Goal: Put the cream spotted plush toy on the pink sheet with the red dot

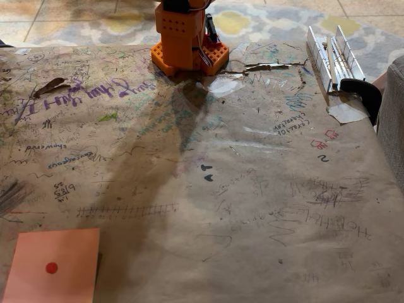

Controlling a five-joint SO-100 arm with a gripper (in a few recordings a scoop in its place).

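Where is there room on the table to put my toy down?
The big middle of the paper-covered table is bare, between the orange arm base at the far edge and the pink sheet at the near left corner. The far right corner is crowded by a white clamped fixture.

Bright orange blocky plastic robot arm base (184, 38), small holes dotting its front face, thin dark and red cables (206, 47) down its right side

Brown paper table cover (252, 189): handwritten scribbles mostly illegible; purple cursive upside down; lone "2" at right.
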